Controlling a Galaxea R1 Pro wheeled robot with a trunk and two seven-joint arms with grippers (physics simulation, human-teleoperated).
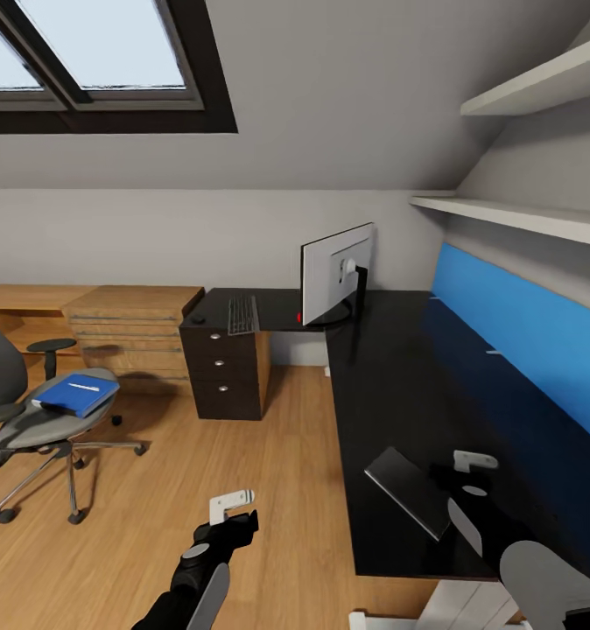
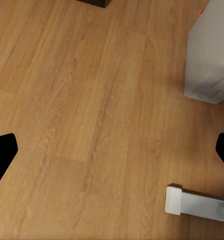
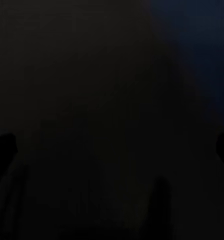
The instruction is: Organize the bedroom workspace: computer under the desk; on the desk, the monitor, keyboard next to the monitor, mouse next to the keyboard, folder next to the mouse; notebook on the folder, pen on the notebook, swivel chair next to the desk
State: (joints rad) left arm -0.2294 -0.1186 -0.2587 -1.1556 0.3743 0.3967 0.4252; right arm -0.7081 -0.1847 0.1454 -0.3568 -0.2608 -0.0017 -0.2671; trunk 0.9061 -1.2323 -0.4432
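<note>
Head view: swivel chair [image 1: 41, 420] at left carries the folder [image 1: 74, 394] and pen [image 1: 83, 386], well apart from the left gripper [image 1: 229, 507] at lower centre; both grippers' spread is unclear.

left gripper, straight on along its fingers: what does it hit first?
Most likely the bare wooden floor: the left gripper points down at it, empty. The computer sits off to one side, not in line.

A: Head view is bright and even; daylight comes through the skylight [image 1: 85, 52], with a soft shadow under the chair [image 1: 41, 420].

B: Right wrist view is nearly black (a faint blue tint at one corner). Left wrist's wooden floor [image 2: 82, 110] renders sharp.
</note>
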